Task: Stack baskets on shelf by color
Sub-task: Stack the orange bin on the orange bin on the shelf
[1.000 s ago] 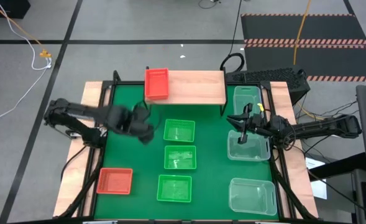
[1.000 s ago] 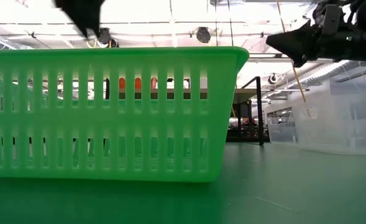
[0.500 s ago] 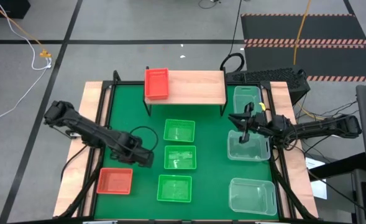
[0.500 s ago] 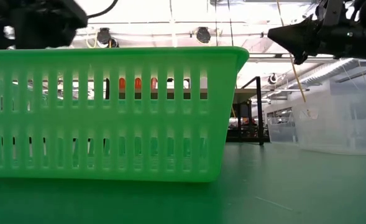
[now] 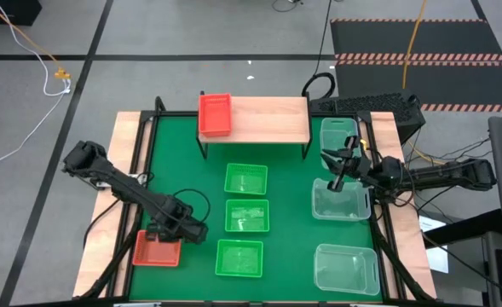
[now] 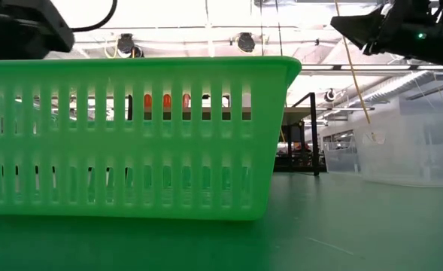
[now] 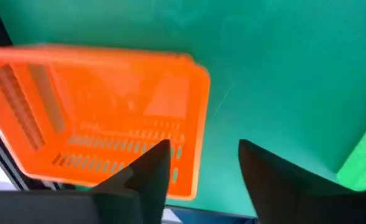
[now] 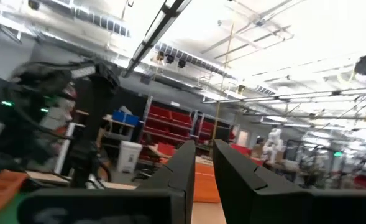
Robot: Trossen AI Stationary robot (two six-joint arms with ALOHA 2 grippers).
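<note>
Slotted glossy plastic baskets, light wood shelf, matt mat.

My black left gripper hangs over an orange-red basket with slotted walls at the near left of the dark green mat. A second red basket sits on the far left end of the pale wood shelf. Three bright green baskets with slotted walls run down the mat's middle, and three clear translucent baskets line the right, where my black right gripper is
</note>
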